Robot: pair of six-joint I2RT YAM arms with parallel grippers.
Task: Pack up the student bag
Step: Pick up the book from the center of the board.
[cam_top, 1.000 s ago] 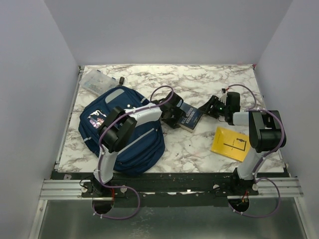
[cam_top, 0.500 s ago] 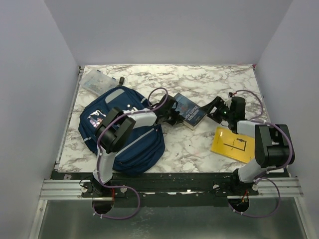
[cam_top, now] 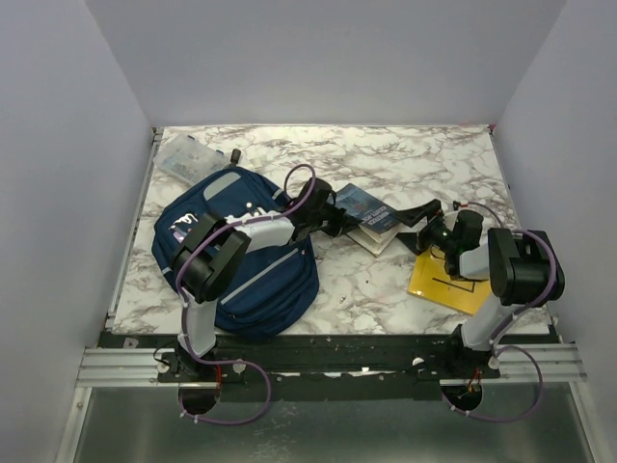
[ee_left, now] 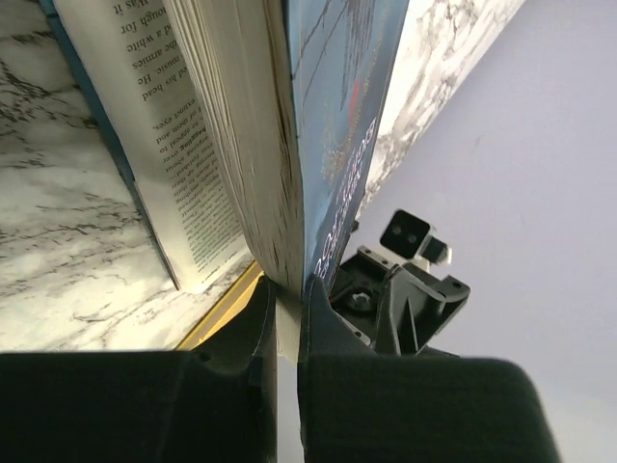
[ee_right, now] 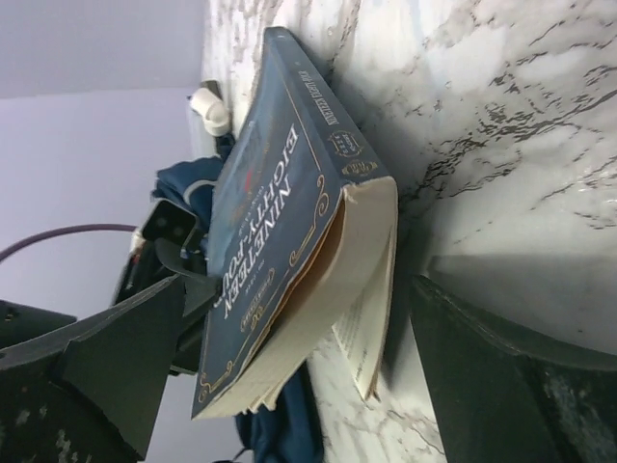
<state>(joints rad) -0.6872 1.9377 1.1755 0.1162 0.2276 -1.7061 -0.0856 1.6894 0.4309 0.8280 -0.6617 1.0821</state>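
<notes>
The student bag [cam_top: 275, 289] is laid flat on the left part of the table [cam_top: 386, 154]. Its long axis runs from far-left to near-right, and the grey-handled top is turned toward the far-left corner. Much of its middle is covered by the left arm in the top view.

A dark blue book [cam_top: 366, 207] is pinched at its edge by the left end effector [cam_top: 335, 220], just beside the bag. Only the left wrist view shows the fingers pressed on the cover and page block, with loose pages sagging to the table. The title is legible only in the right wrist view, where the right end effector [ee_right: 299, 285] is seen spread wide and holding nothing. A yellow booklet [cam_top: 445, 282] is partly hidden beneath it.
</notes>
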